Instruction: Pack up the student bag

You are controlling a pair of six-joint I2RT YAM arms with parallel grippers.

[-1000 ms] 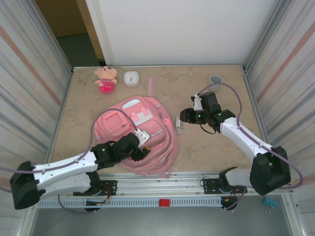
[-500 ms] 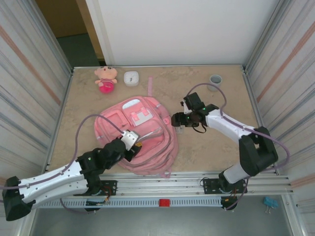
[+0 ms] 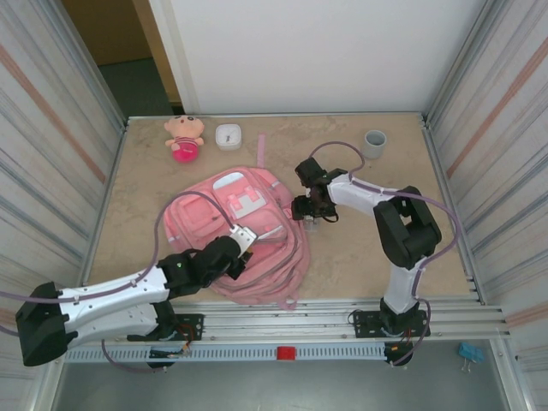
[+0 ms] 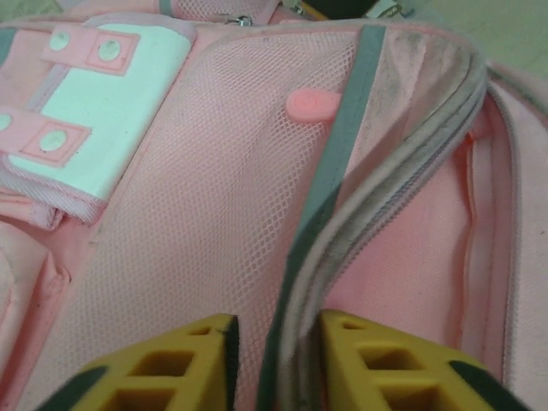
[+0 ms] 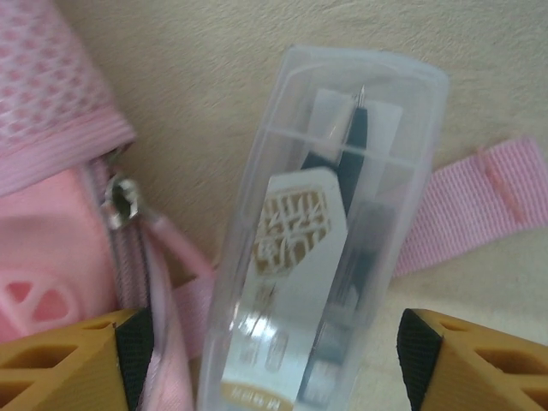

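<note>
Left wrist: left end effector [image 4: 276,332] clamps rim of large pink fabric backpack [image 4: 188,223]. Right end effector [image 5: 271,330] apart, astride clear plastic case [image 5: 325,214].

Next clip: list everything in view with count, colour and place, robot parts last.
student bag: 1, pink with white trim, lying mid-table
clear case: 1, transparent with a dark pen-like tool inside, on the table by the bag's right edge
plush doll: 1, pink and tan, far left
small container: 1, white, just right of the doll
cup: 1, grey, far right
table: 1, beige
left gripper: 1, yellow fingers either side of the bag's zip rim
right gripper: 1, yellow fingers, open, straddling the clear case
</note>
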